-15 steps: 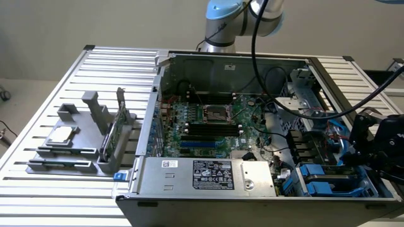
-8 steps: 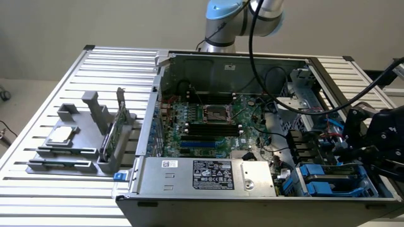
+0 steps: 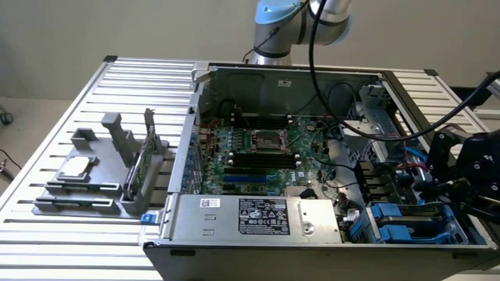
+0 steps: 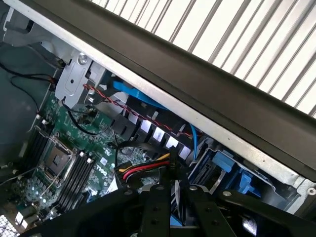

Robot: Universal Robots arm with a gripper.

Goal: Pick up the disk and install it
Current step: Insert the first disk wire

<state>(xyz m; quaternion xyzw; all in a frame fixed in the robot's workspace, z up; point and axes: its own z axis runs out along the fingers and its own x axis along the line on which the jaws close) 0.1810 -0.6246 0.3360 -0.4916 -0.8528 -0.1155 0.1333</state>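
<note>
No disk is held in the narrow jaws of the gripper (image 4: pixel 176 187), over the drive bay (image 3: pixel 406 225) near the edge of the table (image 3: pixel 78 257) at the exterior view's right. The cables could be snagged by a tilted descent.

An open computer case (image 3: pixel 291 71) lies on a slatted metal table (image 3: pixel 133 79). Inside, a green motherboard (image 3: pixel 305 167) shows its processor socket (image 3: pixel 266 140) near the middle. A silver power supply (image 3: pixel 258 218) with a dark label fills the near wall. At the exterior view's right, the black gripper (image 3: pixel 461 181) hangs over the drive bay, just above blue plastic carriers (image 3: pixel 399 227). At the left, beside the case, a grey fixture (image 3: pixel 86 196) holds a small square silver chip (image 3: pixel 76 168) and what looks like a thin green card (image 3: pixel 139 167) standing on edge. The arm (image 3: pixel 289 23) rises behind the case.
</note>
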